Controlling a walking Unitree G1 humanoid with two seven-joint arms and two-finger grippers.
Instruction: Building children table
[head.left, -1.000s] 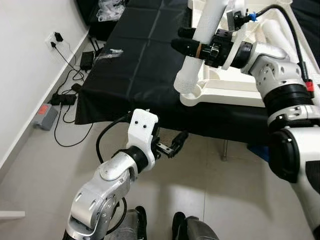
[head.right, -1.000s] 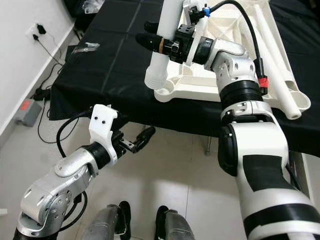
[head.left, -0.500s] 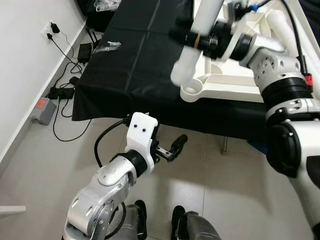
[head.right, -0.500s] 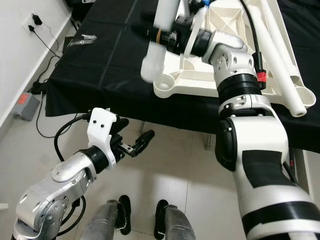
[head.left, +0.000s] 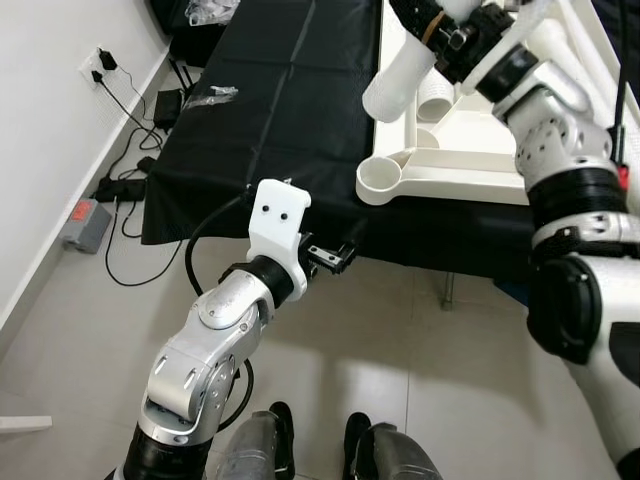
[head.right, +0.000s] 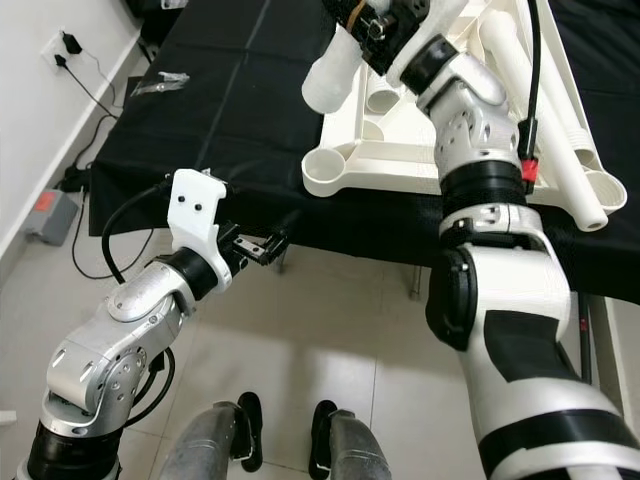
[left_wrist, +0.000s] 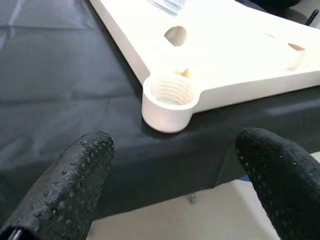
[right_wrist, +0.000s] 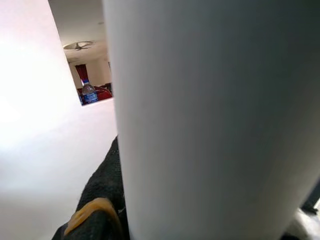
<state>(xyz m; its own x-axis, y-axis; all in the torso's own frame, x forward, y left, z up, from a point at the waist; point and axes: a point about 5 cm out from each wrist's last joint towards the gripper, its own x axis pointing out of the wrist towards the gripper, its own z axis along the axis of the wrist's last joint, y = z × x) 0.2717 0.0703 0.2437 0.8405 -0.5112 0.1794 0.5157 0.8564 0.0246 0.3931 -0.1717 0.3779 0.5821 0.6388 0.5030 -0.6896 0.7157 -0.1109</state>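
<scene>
The right gripper is clamped around a fat white plastic tube leg and holds it up in the air, tilted. The leg's open end points down and toward the robot's left. Just below it, a bit nearer the robot, sits the round threaded corner socket of the upside-down white plastic tabletop, which lies on a black cloth-covered table. So the leg has to stand up straight and come down into that hole — the left arm is the nearer one. The left gripper waits wide open, holding nothing, low by the table edge and facing the same socket.
</scene>
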